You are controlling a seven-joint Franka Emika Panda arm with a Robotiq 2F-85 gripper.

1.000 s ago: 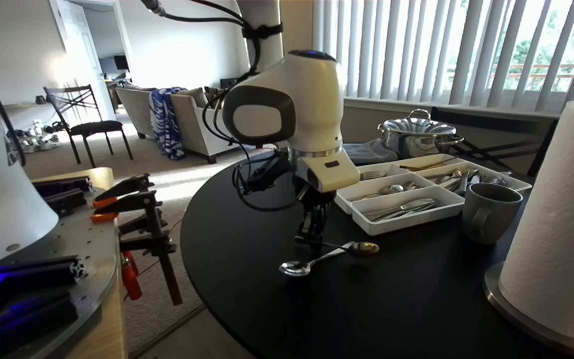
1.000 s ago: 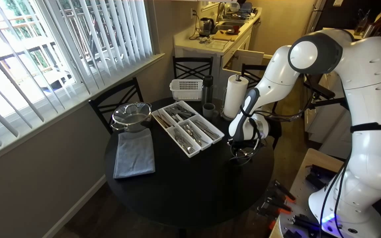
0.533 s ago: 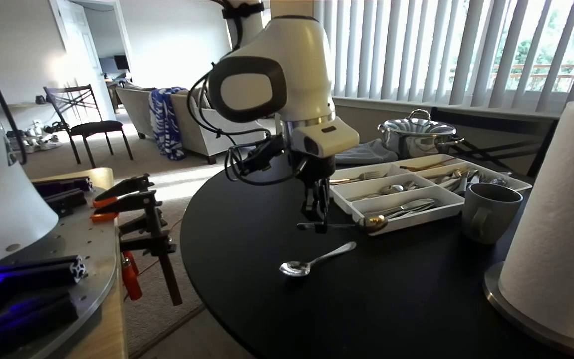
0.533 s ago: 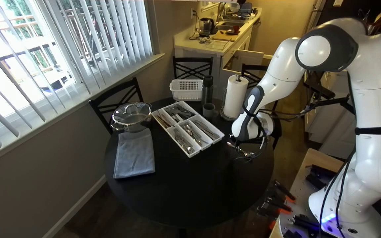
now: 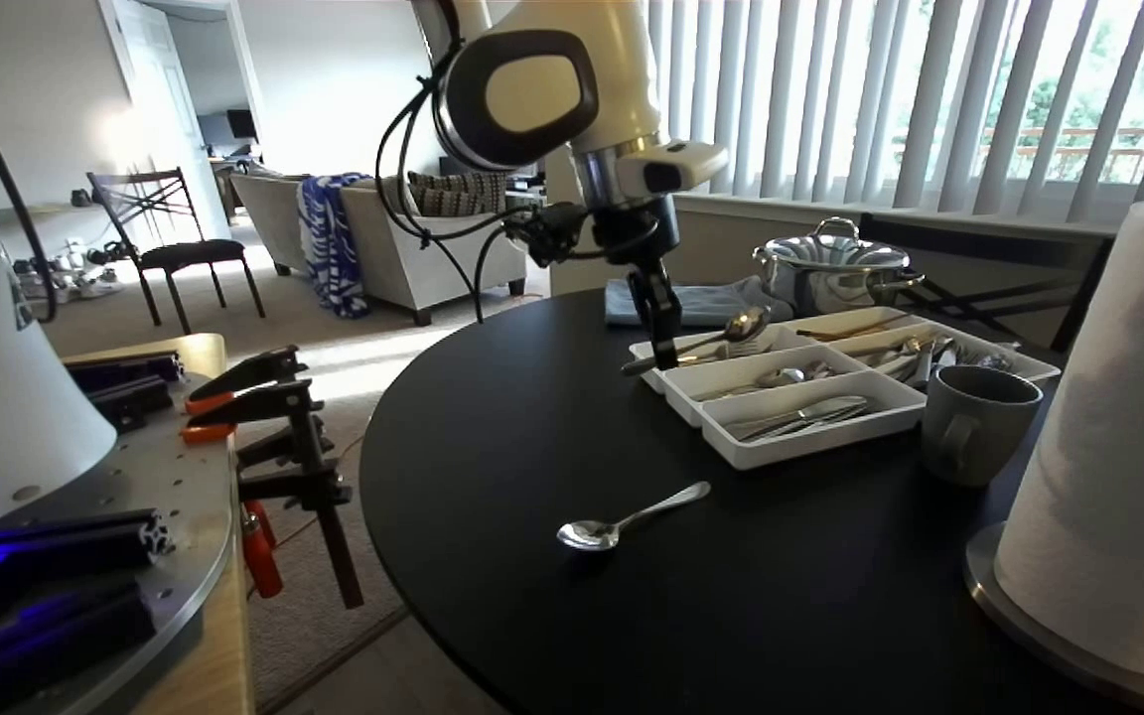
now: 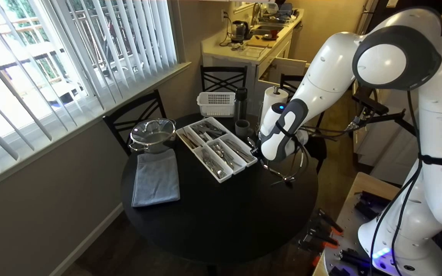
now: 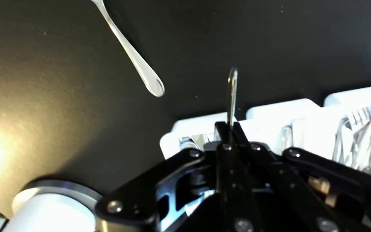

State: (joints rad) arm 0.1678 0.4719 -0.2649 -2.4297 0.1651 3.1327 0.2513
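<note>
Higher off the table [image 5: 532, 427] now, by the left end of the tray [image 5: 800, 442] in an exterior view: gripper [image 5: 667, 359], clamped on the raised spoon [image 5: 748, 324]. Loose spoon [image 5: 592, 536] unmoved, near side. Reads as a clean single pick.

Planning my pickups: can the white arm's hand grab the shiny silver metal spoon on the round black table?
Probably not yet: the hand is shut on another silver metal spoon, though the tabletop spoon lies uncovered.
</note>
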